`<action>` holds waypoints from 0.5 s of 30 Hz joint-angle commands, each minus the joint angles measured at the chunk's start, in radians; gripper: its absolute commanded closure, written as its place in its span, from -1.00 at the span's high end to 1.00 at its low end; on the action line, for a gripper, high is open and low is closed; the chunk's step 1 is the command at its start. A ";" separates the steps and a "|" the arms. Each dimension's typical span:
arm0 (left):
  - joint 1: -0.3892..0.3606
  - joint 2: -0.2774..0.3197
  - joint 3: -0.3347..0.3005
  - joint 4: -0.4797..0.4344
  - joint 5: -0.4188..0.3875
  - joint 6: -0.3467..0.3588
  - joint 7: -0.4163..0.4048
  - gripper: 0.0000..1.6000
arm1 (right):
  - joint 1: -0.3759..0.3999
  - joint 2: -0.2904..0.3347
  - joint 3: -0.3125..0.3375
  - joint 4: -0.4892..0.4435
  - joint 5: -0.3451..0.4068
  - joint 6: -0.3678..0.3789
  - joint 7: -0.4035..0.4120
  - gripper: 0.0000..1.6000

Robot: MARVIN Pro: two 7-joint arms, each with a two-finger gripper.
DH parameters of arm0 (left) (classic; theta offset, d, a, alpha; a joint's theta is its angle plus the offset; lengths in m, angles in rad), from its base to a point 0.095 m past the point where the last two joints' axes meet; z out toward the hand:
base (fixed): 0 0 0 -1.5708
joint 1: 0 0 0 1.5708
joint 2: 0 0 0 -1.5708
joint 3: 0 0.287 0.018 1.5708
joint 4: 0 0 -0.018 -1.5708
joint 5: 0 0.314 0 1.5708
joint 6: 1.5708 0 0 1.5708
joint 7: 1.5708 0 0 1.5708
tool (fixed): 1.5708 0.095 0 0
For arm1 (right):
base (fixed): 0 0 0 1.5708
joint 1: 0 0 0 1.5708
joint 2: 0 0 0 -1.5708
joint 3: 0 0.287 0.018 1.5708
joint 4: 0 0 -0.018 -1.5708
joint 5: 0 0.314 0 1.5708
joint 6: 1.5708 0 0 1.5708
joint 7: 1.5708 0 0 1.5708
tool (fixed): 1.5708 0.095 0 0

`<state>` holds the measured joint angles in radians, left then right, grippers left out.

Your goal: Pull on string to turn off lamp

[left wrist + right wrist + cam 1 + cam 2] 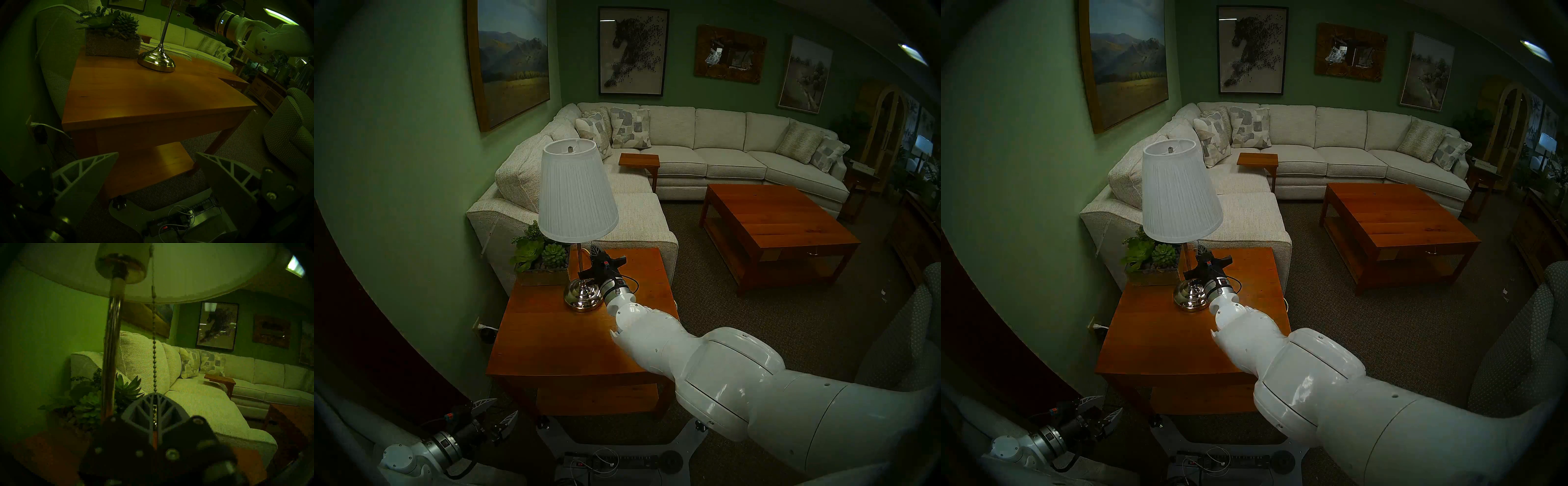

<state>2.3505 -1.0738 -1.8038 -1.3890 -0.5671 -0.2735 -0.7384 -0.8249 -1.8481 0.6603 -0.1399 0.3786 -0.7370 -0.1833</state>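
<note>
The lamp (577, 193) stands on the wooden side table (551, 346), with a white pleated shade, a thin chrome pole and a domed chrome base (583, 295). The shade looks unlit. My right gripper (597, 251) reaches under the shade, just right of the pole. In the right wrist view the string (154, 344), a thin beaded chain, hangs straight from the socket down between the fingers of my right gripper (155, 395), which is shut on it. My left gripper (497, 412) is open and empty, low by the table's near left corner.
A planter of succulents (541, 258) sits behind the lamp base. A cream sectional sofa (653, 217) stands beyond the table, a wooden coffee table (772, 230) to the right, an armchair (907, 339) at far right. A power strip (609, 461) lies on my base.
</note>
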 commanded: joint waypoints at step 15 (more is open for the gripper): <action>-0.002 0.003 -0.004 -0.012 -0.002 -0.004 -0.003 1.00 | 0.044 -0.007 0.017 -0.015 0.024 -0.007 0.035 -1.00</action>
<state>2.3497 -1.0735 -1.8033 -1.3879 -0.5671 -0.2735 -0.7384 -0.8349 -1.8544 0.6738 -0.1328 0.4031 -0.7319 -0.1519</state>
